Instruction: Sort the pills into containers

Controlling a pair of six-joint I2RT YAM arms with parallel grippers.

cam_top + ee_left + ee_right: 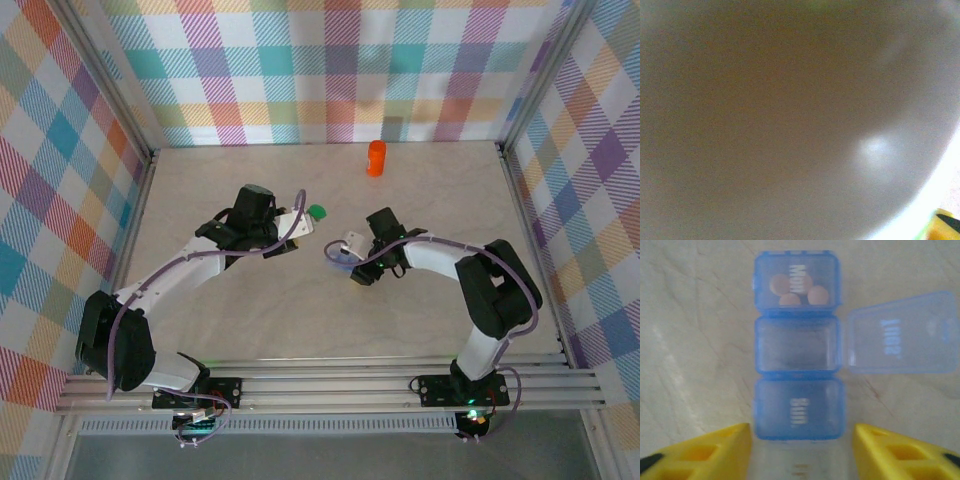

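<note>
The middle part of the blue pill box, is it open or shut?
Open. The middle compartment has its lid flipped out to the right, and nothing shows inside it.

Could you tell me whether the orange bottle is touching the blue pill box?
Apart. The top view shows the orange bottle near the back, with bare table between it and the pill box.

The pill bottle (375, 158) stands far back on the table (250, 310), right of centre. Nearer, the capped bottle (312, 213) is left of the box (799, 410). Pills (799, 290) lie in its end compartment, and the middle lid (900, 335) is folded out alongside.
</note>
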